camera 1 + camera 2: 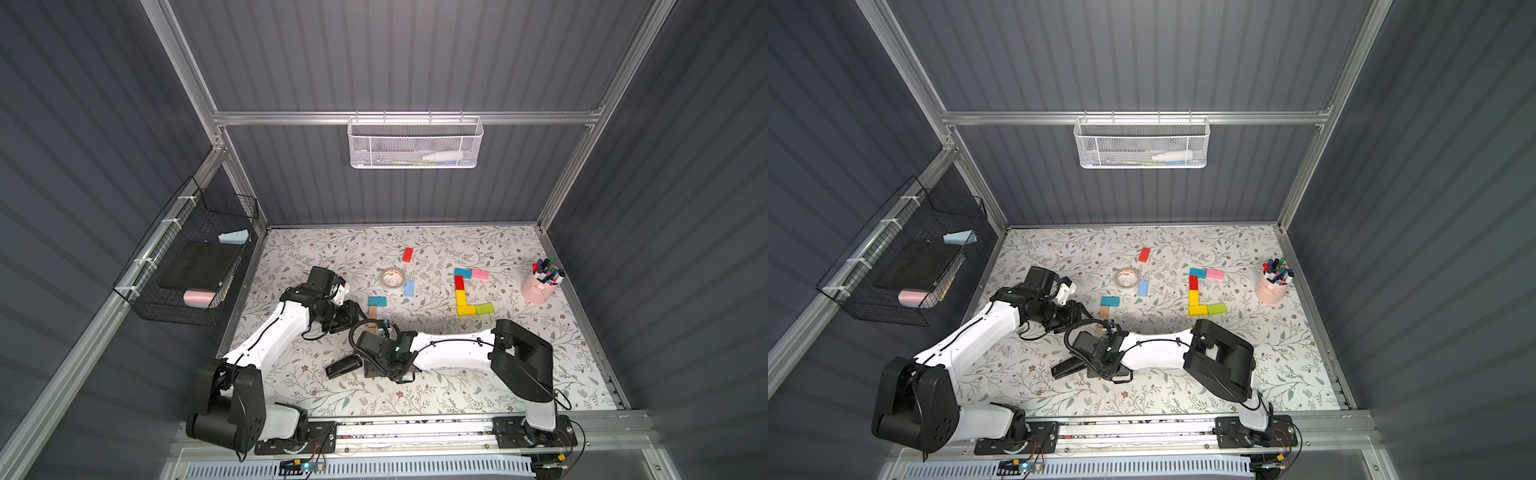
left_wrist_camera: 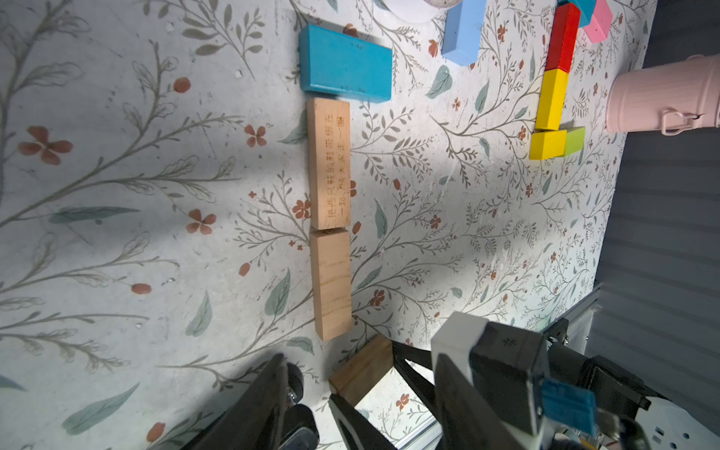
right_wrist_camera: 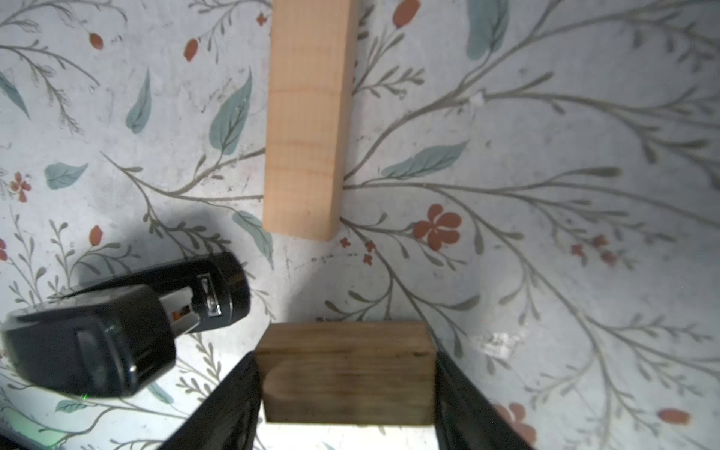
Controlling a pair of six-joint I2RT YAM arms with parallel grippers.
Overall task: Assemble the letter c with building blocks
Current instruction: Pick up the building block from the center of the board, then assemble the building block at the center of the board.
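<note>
Near the table's front centre, a dark wooden block (image 3: 346, 385) is clamped between the jaws of the right gripper (image 3: 346, 364), just short of the near end of a tan two-block column (image 2: 329, 163). The column's far end is touched by a teal block (image 2: 345, 64). The left gripper (image 2: 307, 385) is spread, nothing held. A coloured C (image 1: 460, 297) is already laid out on the robot's right. Judged left: the wooden figure's lower arm. A red block (image 1: 407, 254) and a light blue block (image 1: 409, 288) lie unused.
</note>
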